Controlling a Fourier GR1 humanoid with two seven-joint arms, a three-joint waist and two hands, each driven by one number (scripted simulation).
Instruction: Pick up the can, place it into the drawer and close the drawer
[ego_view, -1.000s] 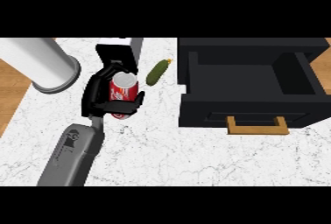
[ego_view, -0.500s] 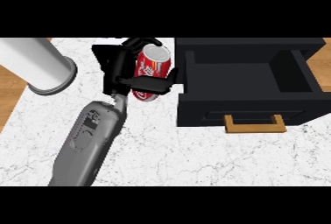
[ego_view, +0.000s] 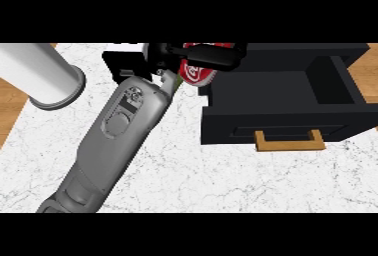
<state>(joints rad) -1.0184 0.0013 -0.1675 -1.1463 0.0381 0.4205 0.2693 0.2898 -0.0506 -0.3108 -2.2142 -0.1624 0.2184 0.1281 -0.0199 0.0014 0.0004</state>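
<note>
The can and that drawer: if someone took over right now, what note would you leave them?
Left hand: fingers curled round the red can, held in the air at the open drawer's left rear corner.
Right hand: not in view.
Done: can picked up and brought to the drawer.
Left: move it over the drawer's inside, set it down, let go, then push the drawer shut by its wooden handle.

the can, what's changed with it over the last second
The left hand, curled round the red can, has carried it up off the counter and rightward, from beside the white cylinder to the open drawer's left edge. Drawer, its handle and the cylinder stayed put.
</note>
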